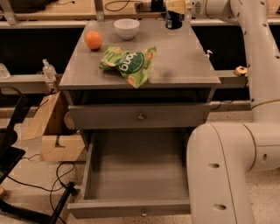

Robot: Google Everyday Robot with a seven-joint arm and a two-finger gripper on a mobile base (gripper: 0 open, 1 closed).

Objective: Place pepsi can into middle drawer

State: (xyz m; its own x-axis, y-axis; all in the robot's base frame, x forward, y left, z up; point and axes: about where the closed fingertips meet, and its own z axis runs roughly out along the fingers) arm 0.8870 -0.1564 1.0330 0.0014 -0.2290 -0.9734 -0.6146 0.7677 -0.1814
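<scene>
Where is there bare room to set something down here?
The middle drawer looks bare. The cabinet top is free right of the chip bag. Crowded: the back edge, with orange, white bowl, and the gripper at the pepsi can.
</scene>
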